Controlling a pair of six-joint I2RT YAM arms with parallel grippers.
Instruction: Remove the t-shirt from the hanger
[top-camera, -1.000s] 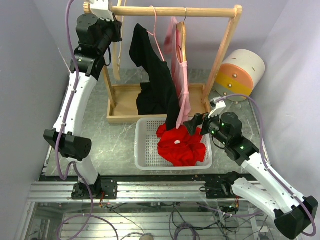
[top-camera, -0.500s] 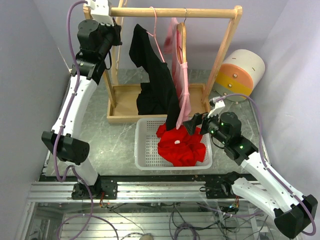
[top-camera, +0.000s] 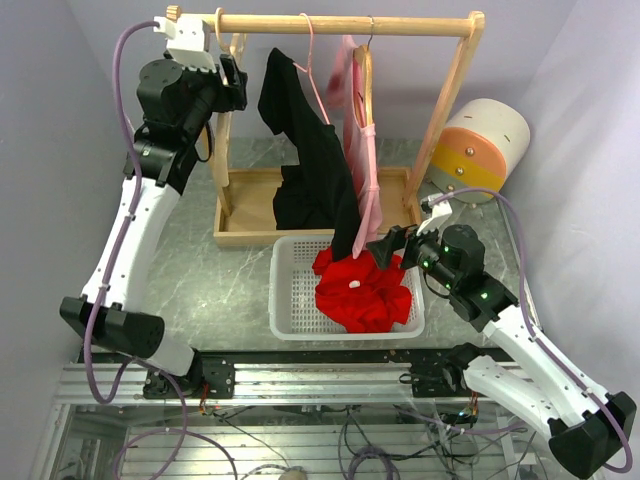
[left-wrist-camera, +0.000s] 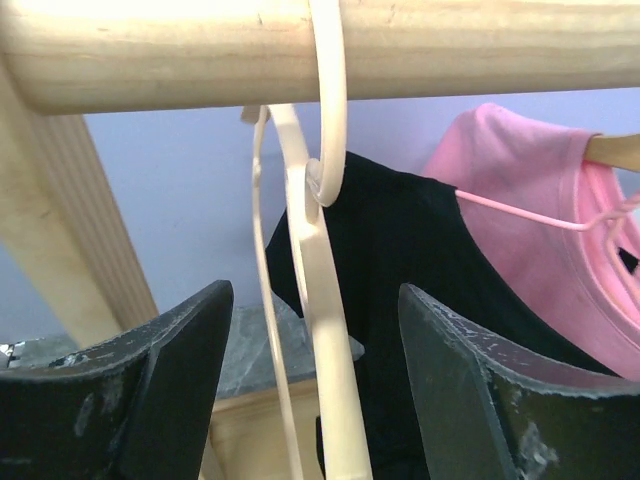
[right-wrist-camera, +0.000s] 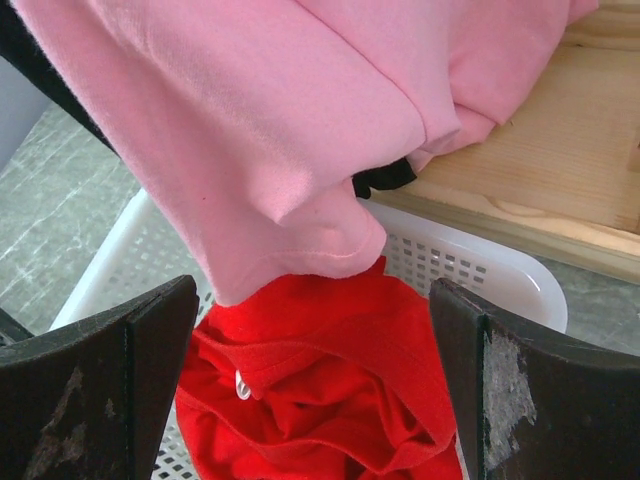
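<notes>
A black t-shirt (top-camera: 305, 160) hangs on a pink hanger (top-camera: 310, 60) from the wooden rod (top-camera: 340, 22), and a pink t-shirt (top-camera: 362, 140) hangs beside it. At the rod's left end an empty cream hanger (left-wrist-camera: 328, 120) is hooked on. My left gripper (left-wrist-camera: 316, 330) stands open around it without touching it, and is seen high at the left (top-camera: 232, 88) in the top view. A red t-shirt (right-wrist-camera: 330, 400) lies in the white basket (right-wrist-camera: 470, 260). My right gripper (right-wrist-camera: 312, 300) is open just above it, at the pink t-shirt's hem (right-wrist-camera: 300, 250).
The rack's wooden base tray (top-camera: 250, 215) sits behind the basket (top-camera: 285, 300). Its slanted posts (top-camera: 445, 110) rise at both ends. A round white, yellow and orange object (top-camera: 482, 150) leans at the back right. Walls close in on the left and right.
My left gripper has opened and let go of the cream hanger, which now hangs on the rod. The left arm drew back to the left. The right arm has not moved.
</notes>
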